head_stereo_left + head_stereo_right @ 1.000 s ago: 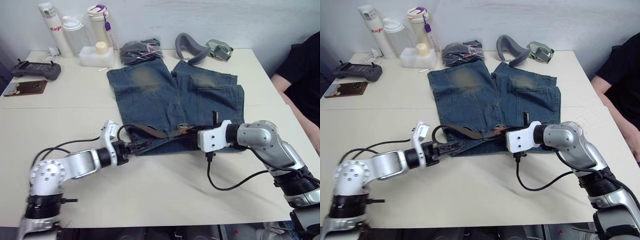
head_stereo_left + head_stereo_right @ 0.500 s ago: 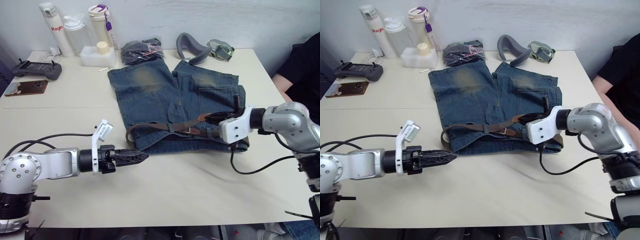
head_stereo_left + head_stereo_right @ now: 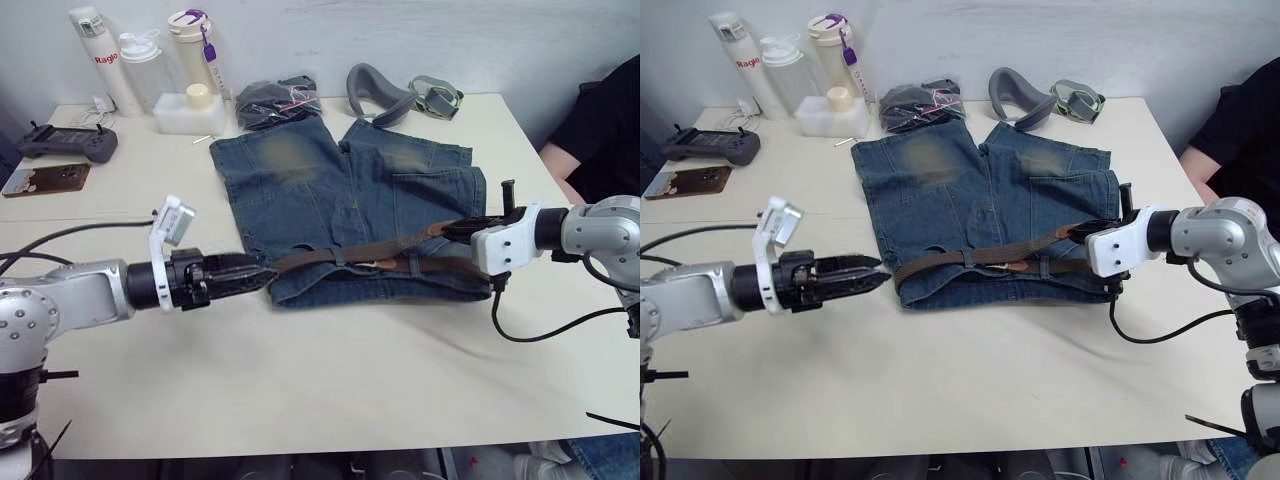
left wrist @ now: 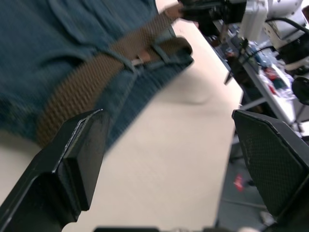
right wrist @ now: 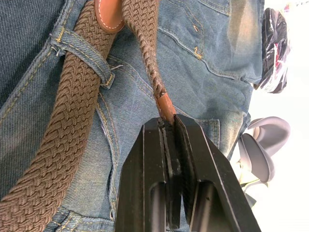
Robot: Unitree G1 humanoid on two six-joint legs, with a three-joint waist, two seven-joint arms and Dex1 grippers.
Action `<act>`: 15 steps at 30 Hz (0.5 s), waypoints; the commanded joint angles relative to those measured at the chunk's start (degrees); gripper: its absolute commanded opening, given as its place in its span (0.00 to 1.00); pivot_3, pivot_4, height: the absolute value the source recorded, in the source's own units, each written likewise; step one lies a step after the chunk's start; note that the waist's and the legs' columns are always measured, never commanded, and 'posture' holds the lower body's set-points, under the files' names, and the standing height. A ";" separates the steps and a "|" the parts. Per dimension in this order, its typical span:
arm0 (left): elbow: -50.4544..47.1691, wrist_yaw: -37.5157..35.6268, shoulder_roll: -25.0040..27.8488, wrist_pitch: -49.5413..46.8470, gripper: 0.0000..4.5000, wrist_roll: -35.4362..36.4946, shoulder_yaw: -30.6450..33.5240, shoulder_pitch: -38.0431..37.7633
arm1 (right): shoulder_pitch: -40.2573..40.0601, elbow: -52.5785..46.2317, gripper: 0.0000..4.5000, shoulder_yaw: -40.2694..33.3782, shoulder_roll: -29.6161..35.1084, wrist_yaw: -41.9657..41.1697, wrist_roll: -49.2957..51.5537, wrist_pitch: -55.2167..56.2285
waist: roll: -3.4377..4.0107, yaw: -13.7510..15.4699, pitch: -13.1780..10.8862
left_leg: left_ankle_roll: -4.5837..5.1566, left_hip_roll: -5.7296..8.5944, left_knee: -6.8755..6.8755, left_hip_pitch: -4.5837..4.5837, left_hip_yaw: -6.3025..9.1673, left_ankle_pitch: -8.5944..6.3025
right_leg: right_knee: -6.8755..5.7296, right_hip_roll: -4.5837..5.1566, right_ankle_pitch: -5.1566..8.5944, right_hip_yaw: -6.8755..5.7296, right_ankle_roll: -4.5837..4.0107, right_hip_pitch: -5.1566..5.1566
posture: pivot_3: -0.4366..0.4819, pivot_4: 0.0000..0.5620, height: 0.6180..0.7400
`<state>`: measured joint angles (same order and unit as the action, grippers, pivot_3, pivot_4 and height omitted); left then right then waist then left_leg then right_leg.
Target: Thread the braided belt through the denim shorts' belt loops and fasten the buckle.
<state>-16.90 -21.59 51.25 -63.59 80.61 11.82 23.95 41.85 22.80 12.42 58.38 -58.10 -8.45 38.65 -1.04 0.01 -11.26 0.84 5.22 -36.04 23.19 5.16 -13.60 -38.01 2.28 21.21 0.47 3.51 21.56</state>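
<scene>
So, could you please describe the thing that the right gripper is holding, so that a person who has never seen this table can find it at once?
Find the denim shorts spread in the middle of the table. Across their waistband, at the edge nearest the robot, runs the braided belt, whose tan tip is pinched in the right gripper. It is the one long, narrow, woven brown strap, passing under blue belt loops.

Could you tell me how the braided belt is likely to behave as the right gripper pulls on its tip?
The braided belt will probably stay floppy: it bends and doubles back near its tan tip, which the right gripper pinches. Its woven surface likely drags in the belt loops, so the denim shorts may bunch or slide along. The thin tip could slip from the pinch.
</scene>
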 commanded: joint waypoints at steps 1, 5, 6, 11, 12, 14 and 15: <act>-0.95 -3.07 -3.44 6.22 0.99 -7.50 -1.53 3.55 | 1.86 -2.63 0.00 -4.07 1.75 -0.37 2.56 -3.04 | 0.00 0.04 0.00 | 0.00 0.00 0.00 0.00 0.00 0.00 | 0.01 0.00 0.00 -0.01 0.00 0.00 | 0.48 0.27 1.00; -0.22 -4.93 -8.50 13.56 0.99 -20.71 -7.92 9.10 | 2.99 -6.07 0.00 -5.54 1.50 -1.52 4.51 -9.26 | 0.01 0.07 -0.01 | 0.00 0.00 -0.02 0.02 -0.01 0.00 | 0.03 0.00 0.00 -0.01 0.00 0.00 | 0.48 0.27 1.00; 0.40 -4.92 -10.09 15.07 0.99 -24.18 -10.24 10.76 | 3.01 -7.56 0.00 -6.03 1.14 -2.07 5.87 -12.77 | 0.01 0.11 -0.01 | 0.00 0.00 -0.03 0.03 -0.01 0.00 | 0.02 -0.01 0.00 -0.02 0.01 -0.01 | 0.48 0.27 1.00; 3.29 -8.65 -16.19 27.32 0.99 -44.47 -23.74 16.50 | 2.26 -16.22 0.00 -7.78 -2.21 -2.19 11.34 -27.58 | 0.01 0.17 -0.01 | 0.01 0.00 -0.04 0.04 -0.02 -0.01 | 0.04 -0.01 -0.02 -0.02 0.03 -0.03 | 0.48 0.27 1.00; 3.79 -9.31 -17.60 28.97 0.99 -46.87 -25.29 17.34 | 1.96 -17.96 0.00 -8.04 -2.86 -1.86 11.85 -29.86 | 0.01 0.14 -0.01 | 0.02 0.00 -0.05 0.04 -0.04 -0.01 | 0.04 -0.01 -0.02 -0.01 0.03 -0.03 | 0.48 0.27 1.00; 5.36 -9.77 -20.43 32.26 0.99 -52.54 -28.65 19.28 | 1.41 -21.21 0.00 -8.48 -3.93 -1.30 12.25 -33.51 | 0.01 0.24 -0.01 | 0.02 -0.01 -0.05 0.11 -0.04 -0.01 | 0.05 -0.02 -0.02 -0.01 0.03 0.03 | 0.48 0.27 1.00; 6.57 -9.67 -22.10 33.84 0.99 -54.93 -29.73 20.12 | 1.22 -22.78 0.00 -8.85 -4.47 -1.00 12.72 -35.61 | 0.01 0.32 -0.01 | 0.02 -0.01 -0.06 0.12 -0.04 -0.01 | 0.05 -0.02 -0.02 -0.02 0.03 0.03 | 0.48 0.27 1.00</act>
<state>-10.18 -30.89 29.95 -33.33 29.68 -17.33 42.27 42.78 3.60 6.15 53.77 -60.07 2.44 5.86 -1.03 0.33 -11.27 0.86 5.21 -36.09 23.31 5.13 -13.61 -37.95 2.26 21.20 0.44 3.54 21.59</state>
